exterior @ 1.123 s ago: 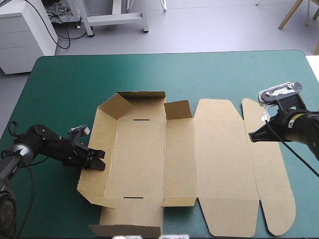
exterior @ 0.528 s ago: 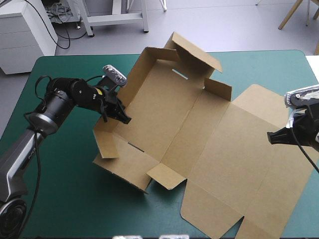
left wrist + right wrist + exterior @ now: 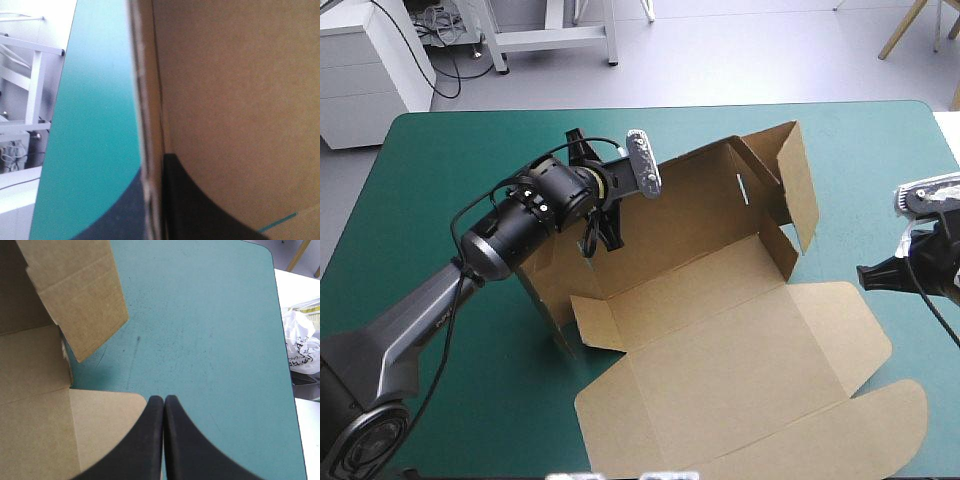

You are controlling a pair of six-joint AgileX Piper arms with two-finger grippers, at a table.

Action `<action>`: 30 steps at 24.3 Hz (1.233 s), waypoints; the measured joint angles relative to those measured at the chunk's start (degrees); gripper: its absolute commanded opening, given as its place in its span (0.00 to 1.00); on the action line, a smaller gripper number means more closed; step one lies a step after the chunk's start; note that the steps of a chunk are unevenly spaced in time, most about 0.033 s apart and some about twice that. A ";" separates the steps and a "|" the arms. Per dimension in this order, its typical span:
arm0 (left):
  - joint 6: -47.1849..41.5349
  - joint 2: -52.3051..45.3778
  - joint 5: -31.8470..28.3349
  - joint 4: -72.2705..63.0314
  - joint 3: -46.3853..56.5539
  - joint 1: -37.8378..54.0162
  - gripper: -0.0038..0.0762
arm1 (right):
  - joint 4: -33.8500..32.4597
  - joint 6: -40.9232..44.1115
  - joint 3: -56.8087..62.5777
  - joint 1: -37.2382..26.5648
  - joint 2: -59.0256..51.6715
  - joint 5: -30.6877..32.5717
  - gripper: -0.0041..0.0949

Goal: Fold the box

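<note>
half-raised brown box (image 3: 720, 340), one wall in left gripper (image 3: 610, 238)

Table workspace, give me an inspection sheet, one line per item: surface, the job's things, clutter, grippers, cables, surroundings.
surface: teal-green cover, bare around the box.
job's things: brown box, partly folded; far walls raised, lid panels flat toward the near edge.
clutter: nothing seen.
grippers: left gripper shut on a raised wall of the box; right gripper shut, holding nothing, at the box's right side.
cables: nothing seen lying on the cover.
surroundings: white drawer unit and metal frame beyond the far edge, white plastic bag beside the right edge.
</note>
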 measured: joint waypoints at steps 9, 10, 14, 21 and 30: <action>-0.61 0.07 -1.62 13.72 4.19 -6.28 0.04 | 0.05 1.13 -0.05 0.00 0.00 0.00 0.02; -2.81 -0.26 -2.45 18.70 5.67 -8.06 0.04 | 0.11 1.58 -0.05 0.00 0.00 0.00 0.02; -7.99 -1.41 -3.51 25.69 7.51 -11.25 0.04 | 0.16 1.58 -0.05 0.00 0.00 0.00 0.02; -14.47 -2.93 -7.13 31.04 15.99 -12.56 0.04 | 0.16 1.58 -0.05 0.00 0.00 0.00 0.02; -29.05 -5.67 -10.58 50.10 25.92 -17.30 0.04 | 3.40 1.58 -8.52 0.00 2.17 0.03 0.02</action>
